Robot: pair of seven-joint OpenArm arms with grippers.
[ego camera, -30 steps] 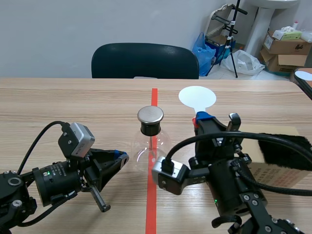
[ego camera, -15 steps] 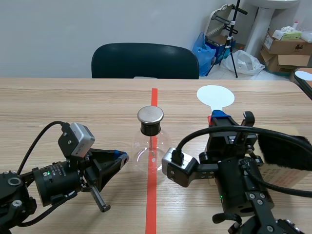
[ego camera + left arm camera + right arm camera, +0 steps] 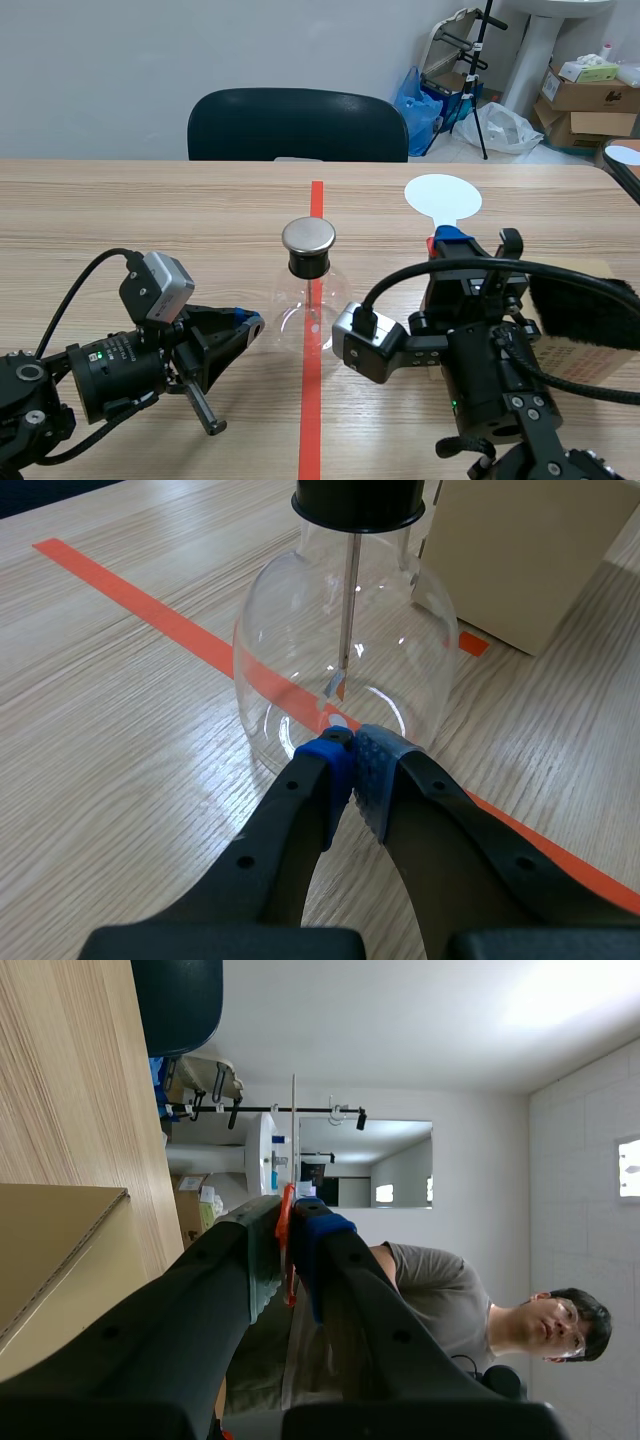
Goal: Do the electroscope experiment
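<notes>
Scene view is showing the electroscope, a clear glass flask, standing on the wooden bench over the orange-red tape line. A black stopper is plugging its neck and a round metal cap is sitting on top.

The left arm is lying low over the bench, and its jaws are pointing at the lower side of the flask. In the left wrist view these jaws are closing on nothing, the dotted pads meeting just short of the glass. I cannot tell whether they are touching it. Inside the flask a thin rod is hanging down from the stopper, with a small leaf at its end.

The right arm is on the other side of the tape line. Its jaws are gripping the red handle of a white paddle, whose round disc is held level out beyond them, well apart from the metal cap. In the right wrist view the jaws are pinching that handle tightly, and the paddle is showing edge-on as a thin line.

A cardboard box is resting on the bench beside the right arm, with a black furry pad lying on it. A dark chair is standing behind the bench.
</notes>
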